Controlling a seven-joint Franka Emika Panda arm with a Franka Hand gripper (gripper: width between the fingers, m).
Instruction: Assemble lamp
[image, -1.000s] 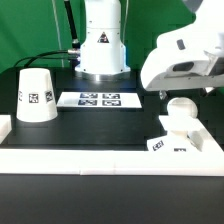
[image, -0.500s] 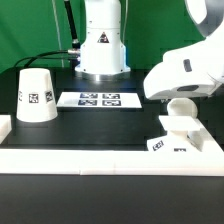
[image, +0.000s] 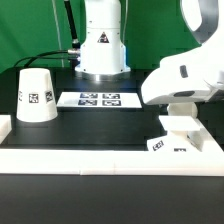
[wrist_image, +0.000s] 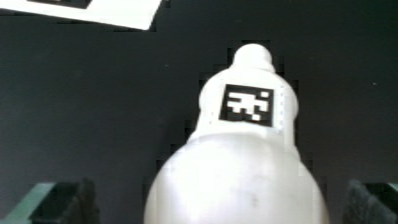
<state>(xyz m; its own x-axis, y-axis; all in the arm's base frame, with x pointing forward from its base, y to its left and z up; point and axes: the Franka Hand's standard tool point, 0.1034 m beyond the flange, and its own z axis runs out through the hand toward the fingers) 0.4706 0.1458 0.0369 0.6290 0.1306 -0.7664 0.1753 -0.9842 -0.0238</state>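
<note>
Gripper (wrist_image: 214, 203) stands wide, dark fingers (wrist_image: 50, 200) flanking the white ball-shaped bulb (wrist_image: 231, 185) without touching; bulb sits on the black table behind the blocky white base (image: 178, 135), at the exterior view's right of the marker board (image: 100, 99).

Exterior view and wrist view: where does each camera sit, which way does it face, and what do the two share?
Exterior view: off the arm, across the table from the robot's pedestal, facing it; the white arm shows at the exterior view's right, above the lamp base.
Wrist view: on the wrist, looking down between the fingers of the open gripper at a white tagged lamp part.
Shared: the marker board, and likely that lamp part.
</note>
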